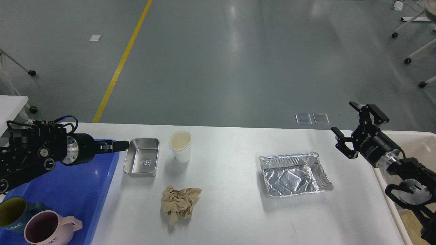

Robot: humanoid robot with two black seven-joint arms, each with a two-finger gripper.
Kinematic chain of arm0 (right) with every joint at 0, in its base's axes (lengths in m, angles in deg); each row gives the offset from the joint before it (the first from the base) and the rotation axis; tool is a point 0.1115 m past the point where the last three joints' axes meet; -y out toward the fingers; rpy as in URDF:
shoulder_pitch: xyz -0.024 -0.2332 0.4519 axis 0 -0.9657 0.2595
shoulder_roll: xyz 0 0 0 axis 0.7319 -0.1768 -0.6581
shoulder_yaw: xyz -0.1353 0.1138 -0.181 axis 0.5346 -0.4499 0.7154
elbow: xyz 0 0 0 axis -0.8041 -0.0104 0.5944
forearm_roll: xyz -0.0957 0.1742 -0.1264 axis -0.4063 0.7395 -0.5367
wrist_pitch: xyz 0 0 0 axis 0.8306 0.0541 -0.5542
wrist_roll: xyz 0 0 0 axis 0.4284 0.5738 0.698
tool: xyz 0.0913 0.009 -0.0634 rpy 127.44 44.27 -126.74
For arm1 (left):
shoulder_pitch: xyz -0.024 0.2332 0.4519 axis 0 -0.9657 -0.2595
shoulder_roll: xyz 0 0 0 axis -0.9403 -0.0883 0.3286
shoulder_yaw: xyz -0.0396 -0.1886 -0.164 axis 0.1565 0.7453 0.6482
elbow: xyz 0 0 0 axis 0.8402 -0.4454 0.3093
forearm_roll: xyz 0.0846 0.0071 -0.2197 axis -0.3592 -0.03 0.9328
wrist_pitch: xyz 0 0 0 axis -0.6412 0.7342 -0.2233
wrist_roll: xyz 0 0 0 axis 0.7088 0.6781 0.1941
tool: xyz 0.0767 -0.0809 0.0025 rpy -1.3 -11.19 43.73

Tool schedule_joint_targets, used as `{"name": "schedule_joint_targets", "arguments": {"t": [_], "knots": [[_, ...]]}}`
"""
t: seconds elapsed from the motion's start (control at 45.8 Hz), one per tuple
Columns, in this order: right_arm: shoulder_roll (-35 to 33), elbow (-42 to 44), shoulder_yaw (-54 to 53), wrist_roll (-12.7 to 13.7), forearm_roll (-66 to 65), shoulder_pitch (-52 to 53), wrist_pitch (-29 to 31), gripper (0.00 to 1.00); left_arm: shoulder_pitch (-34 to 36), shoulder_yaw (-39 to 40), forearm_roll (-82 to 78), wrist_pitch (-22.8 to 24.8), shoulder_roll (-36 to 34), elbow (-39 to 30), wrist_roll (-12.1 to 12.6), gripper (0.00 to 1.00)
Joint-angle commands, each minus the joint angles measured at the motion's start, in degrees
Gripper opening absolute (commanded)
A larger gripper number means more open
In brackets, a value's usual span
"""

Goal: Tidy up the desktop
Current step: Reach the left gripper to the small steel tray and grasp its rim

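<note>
Head view shows the desktop (224,211) filling the lower frame, with loose items not yet sorted. Landmark for this report: the steel tin (141,162).

Left gripper (117,146) hangs tilted downward, just left of the tin's left rim, over the far right corner of the blue tray (68,177). Its fingers are seen edge-on and dark; whether they are spread or pressed together cannot be determined, but they are above the rim, not touching it. Judgement: this slanted approach from above suits taking the tin by its thin wall, and the tray beside it is the likely destination.

Right gripper (351,131) hangs well right of the tin, above the desktop's right edge, fingers spread and holding nothing. Judgement: it is parked clear, near the foil tray (294,173) and the beige bin (417,146).

Other items: paper cup (180,145) upright just right of the tin; crumpled brown paper (180,203) in front and right of it; two mugs (34,221) in the blue tray's near corner, well left.

Obstructions: the cup stands close enough that pushing the tin rightward risks tipping it. The path leftward into the tray looks open.
</note>
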Motion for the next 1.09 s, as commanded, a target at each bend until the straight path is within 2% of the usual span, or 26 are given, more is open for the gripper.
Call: {"name": "schedule_joint_targets", "arguments": {"t": [0.0,0.087,0.218,0.699,1.07], "knots": [[-0.1,0.0,0.3,0.0,0.0,0.0,0.0,1.0,-1.7,0.0,-0.2,-0.6,5.4,5.0,0.2,0.76],[-0.1,0.3,0.4,0.0,0.0,-0.1,0.0,1.0,-2.1,0.0,-0.1,-0.9,8.3,7.6,0.3,0.74],[-0.1,0.4,0.4,0.0,0.0,-0.3,0.0,1.0,-1.8,0.1,-0.1,-0.9,9.6,8.0,0.3,0.73],[-0.1,0.4,0.4,0.0,0.0,-0.4,0.0,1.0,-2.4,0.2,0.9,-0.8,0.8,7.3,-0.7,0.74],[-0.2,0.5,0.6,0.0,0.0,-0.4,0.2,1.0,-3.3,0.8,1.3,-1.1,5.3,9.1,0.2,0.79]]}}
